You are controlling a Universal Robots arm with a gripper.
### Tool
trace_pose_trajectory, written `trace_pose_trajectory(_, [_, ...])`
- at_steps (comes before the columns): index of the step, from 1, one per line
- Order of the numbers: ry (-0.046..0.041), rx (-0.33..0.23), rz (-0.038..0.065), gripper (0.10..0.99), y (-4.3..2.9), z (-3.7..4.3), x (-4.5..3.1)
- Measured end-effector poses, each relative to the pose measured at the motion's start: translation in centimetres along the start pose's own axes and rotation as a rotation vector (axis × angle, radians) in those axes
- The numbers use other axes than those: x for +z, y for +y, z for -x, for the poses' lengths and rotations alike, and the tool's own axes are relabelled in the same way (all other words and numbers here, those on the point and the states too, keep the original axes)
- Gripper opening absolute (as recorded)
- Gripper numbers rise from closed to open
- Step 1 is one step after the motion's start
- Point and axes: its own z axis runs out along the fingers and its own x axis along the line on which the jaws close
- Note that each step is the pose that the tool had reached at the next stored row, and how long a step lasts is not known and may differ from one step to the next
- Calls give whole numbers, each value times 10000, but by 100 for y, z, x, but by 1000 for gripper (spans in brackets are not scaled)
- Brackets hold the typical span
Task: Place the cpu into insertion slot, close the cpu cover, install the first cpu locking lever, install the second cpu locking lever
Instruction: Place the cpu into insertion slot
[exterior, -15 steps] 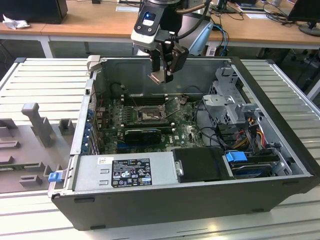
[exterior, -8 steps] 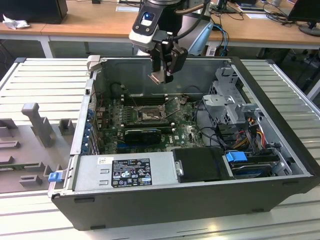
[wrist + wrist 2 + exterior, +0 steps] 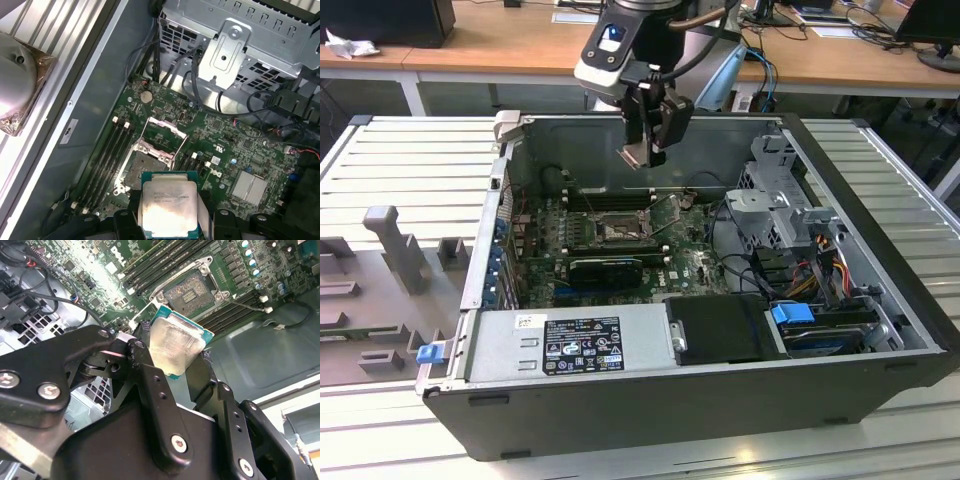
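Slatted grey counter (image 3: 390, 160) carries an open case (image 3: 720, 400). Above its motherboard hangs the pincer (image 3: 642, 150), clenched on the cpu (image 3: 177, 347) by two opposite edges. The chip is square, its silvery top turned toward both wrist cameras. Below it and apart, the slot (image 3: 141, 167) lies uncovered, its cover (image 3: 161, 134) swung up.

One camera off me, two on my wrist.
The exterior view stands back and high, looking down into the open computer case (image 3: 650, 400) with desks beyond. Both wrist views sit close, looking down past my gripper (image 3: 173, 360) onto the motherboard (image 3: 235, 145) at different angles; they share the insertion slot (image 3: 190, 292) (image 3: 145, 167) and the cpu (image 3: 175, 347) (image 3: 167, 205) pinched right before each lens.
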Motion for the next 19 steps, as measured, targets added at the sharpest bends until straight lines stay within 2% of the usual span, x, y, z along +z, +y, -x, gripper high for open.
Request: trace_pose_trajectory(19, [-103,1168,21,529,-3,1,31])
